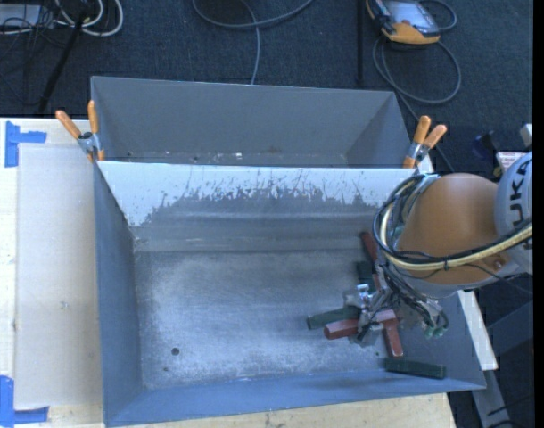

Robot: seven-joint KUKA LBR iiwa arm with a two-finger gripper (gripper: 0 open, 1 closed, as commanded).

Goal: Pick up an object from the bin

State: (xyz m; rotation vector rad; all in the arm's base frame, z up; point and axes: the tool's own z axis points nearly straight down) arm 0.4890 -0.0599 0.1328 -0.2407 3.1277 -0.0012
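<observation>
So, bin: your grey metal bin [210, 319] was bare over most of its floor, with a small cluster of pieces near the front right corner
Gripper: the gripper [370, 308] was down low in that cluster, beneath the arm's orange cover [450, 226]; you could not tell from above whether it was spread or pressed together, or whether it pinched anything
Nearest things: a dark red block [341, 330] lay just beside the gripper, on the side toward the left wall, touching a dark green bar [324, 319]; a red stick [393, 337] lay close on the other side
Further off: a second dark green bar [415, 369] lay by the front wall, near the right corner
Handling: these looked like small, stiff pieces, probably light and not fragile, though smooth faces might have slipped
Where to take hold: you would likely have done best across the dark red block's narrow width, near its middle
Risk: the pieces overlapped, so a neighbour could have come along
</observation>
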